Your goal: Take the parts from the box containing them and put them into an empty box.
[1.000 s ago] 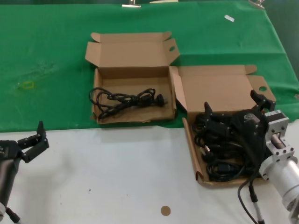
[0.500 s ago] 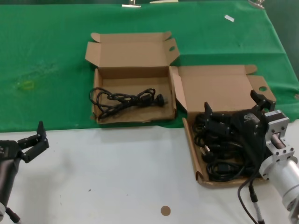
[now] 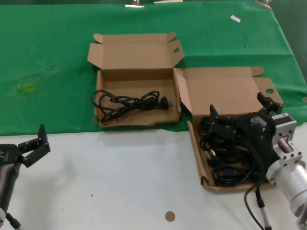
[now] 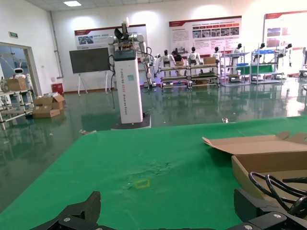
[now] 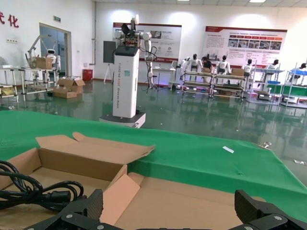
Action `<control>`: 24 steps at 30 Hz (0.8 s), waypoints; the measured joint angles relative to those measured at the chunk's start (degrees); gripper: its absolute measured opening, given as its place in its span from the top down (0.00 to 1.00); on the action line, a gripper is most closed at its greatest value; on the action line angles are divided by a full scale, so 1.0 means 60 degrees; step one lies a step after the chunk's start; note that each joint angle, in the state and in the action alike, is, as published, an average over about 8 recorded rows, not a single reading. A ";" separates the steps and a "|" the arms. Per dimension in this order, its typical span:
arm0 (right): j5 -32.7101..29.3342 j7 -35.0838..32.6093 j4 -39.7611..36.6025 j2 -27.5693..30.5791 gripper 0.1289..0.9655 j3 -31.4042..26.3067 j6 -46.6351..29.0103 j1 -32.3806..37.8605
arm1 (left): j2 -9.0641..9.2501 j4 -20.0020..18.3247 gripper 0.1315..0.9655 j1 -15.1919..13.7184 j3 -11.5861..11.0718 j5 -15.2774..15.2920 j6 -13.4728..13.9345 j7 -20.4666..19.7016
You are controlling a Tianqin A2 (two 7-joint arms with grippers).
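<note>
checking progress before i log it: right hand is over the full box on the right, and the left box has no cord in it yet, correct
Not quite. The left box already holds one cord, lying on its floor, as the head view shows. The rest stands: the right hand is open over the full box on the right, above its pile of cords.

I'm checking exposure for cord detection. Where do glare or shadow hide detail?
Head view: black cords in the right box merge with the dark right pincer. Wrist views: ceiling lights mirror off the glossy hall floor, tabletop evenly lit.
</note>
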 joint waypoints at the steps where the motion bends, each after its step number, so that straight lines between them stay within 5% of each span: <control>1: 0.0000 0.0000 0.0000 0.0000 0.00 0.0000 0.0000 0.0000 | 0.0000 0.0000 0.00 0.0000 0.0000 0.0000 0.0000 0.0000; 24: 0.0000 0.0000 0.0000 0.0000 0.00 0.0000 0.0000 0.0000 | 0.0000 0.0000 0.00 0.0000 0.0000 0.0000 0.0000 0.0000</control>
